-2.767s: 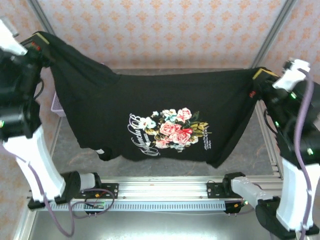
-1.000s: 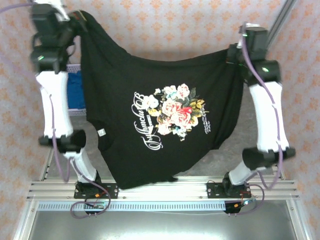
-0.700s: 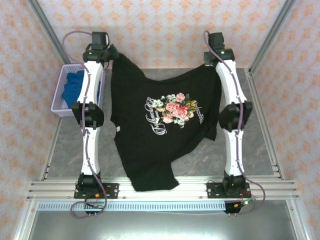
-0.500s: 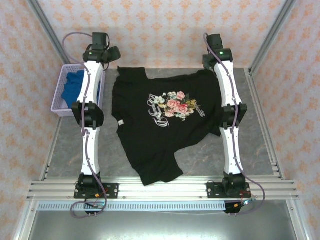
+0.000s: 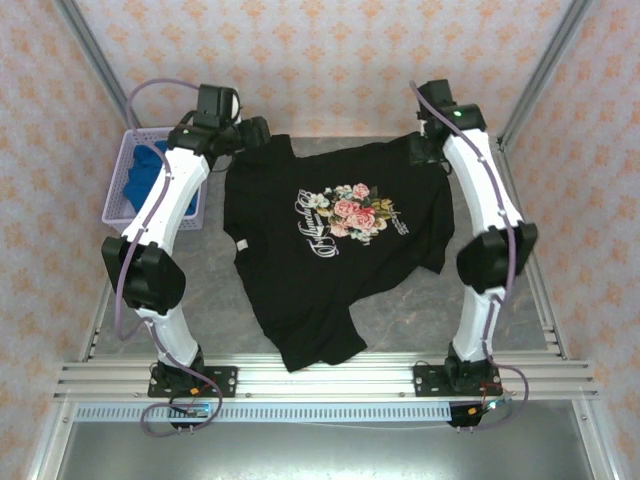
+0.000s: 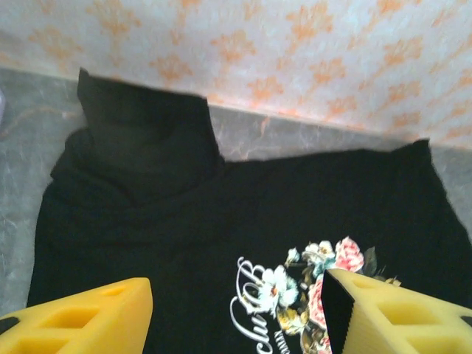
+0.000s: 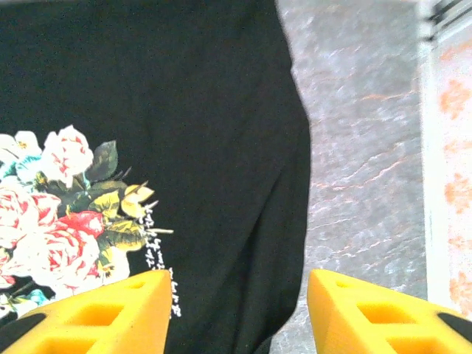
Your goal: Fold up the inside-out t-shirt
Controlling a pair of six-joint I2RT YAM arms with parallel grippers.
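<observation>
The inside-out t-shirt [image 5: 330, 260] lies spread on the grey table, black, with a floral print [image 5: 348, 213] facing up and a small white tag [image 5: 240, 245] near its left edge. A lower corner bunches toward the front rail. My left gripper [image 5: 258, 133] hovers over the far left corner of the t-shirt [image 6: 147, 214], its yellow fingers [image 6: 81, 317] apart with nothing between them. My right gripper [image 5: 420, 152] is above the far right corner. It stands open over the t-shirt's [image 7: 184, 110] right edge, and its fingers [image 7: 376, 310] hold nothing.
A lilac basket [image 5: 118, 215] holding a bright blue cloth [image 5: 150, 175] stands at the table's left edge. Bare grey tabletop [image 5: 520, 290] lies right of the shirt, also seen in the right wrist view [image 7: 361, 147]. Patterned walls close in the back and sides.
Both grippers held the shirt up by its top corners, carried it to the back and lowered it onto the table. They have since opened and let go. Both arms have moved a long way.
</observation>
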